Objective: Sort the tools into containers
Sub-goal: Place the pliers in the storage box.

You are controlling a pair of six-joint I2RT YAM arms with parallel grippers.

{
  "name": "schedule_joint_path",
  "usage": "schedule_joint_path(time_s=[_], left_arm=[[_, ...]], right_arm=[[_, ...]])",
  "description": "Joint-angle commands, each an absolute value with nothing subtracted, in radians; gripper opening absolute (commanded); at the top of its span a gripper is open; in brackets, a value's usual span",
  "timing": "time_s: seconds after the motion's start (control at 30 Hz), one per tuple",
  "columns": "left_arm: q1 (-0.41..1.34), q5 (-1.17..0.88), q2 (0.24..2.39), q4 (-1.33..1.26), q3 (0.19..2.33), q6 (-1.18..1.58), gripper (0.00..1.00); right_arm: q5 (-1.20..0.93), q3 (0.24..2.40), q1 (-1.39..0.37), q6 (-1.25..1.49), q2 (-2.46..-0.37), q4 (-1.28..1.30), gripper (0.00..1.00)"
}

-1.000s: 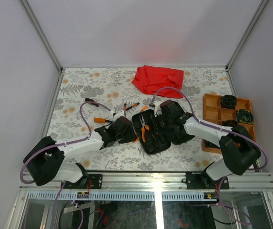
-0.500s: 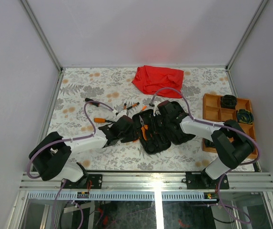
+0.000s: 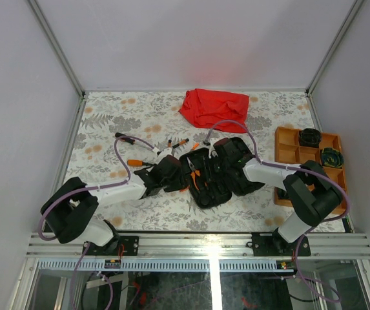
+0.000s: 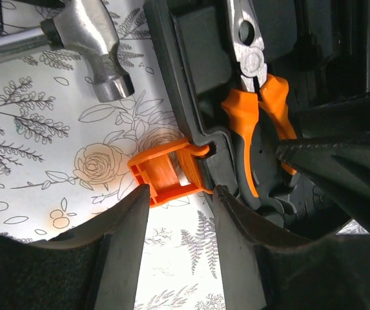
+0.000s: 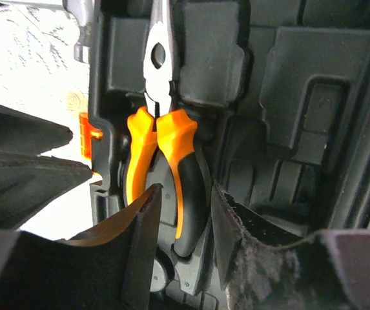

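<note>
My right hand [image 5: 186, 192] hangs spread over the pliers [image 5: 162, 148], seated in the open case [image 5: 301, 97] by the near edge of the desk [image 3: 107, 129]. My left hand [image 4: 181, 192], also spread, flanks the latch [image 4: 162, 174]; the hammer [image 4: 97, 39] beside it looks next.

Lab test cell — white walls [image 3: 191, 39], aluminium rail [image 3: 204, 244]

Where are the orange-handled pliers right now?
Seen from the top camera, the pliers lie mid-scene inside the open black case, in its left half beside the orange latch, with the hammer just outside to the left.
</note>
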State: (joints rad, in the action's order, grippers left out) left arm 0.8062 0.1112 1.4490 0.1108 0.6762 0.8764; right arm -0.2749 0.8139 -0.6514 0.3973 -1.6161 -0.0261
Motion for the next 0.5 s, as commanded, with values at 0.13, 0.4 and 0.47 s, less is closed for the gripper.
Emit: schedule_joint_path(time_s=[0.13, 0.4, 0.47], left_arm=[[0.770, 0.087, 1.447, 0.083, 0.703, 0.846, 0.42], [0.768, 0.033, 1.477, 0.048, 0.730, 0.822, 0.43], [0.767, 0.033, 1.485, 0.042, 0.739, 0.822, 0.44]], right_arm=[[-0.195, 0.830, -0.649, 0.333, -1.528, 0.057, 0.51], [-0.239, 0.832, -0.649, 0.293, -1.507, 0.021, 0.42], [-0.229, 0.834, -0.649, 0.294, -1.512, 0.009, 0.38]])
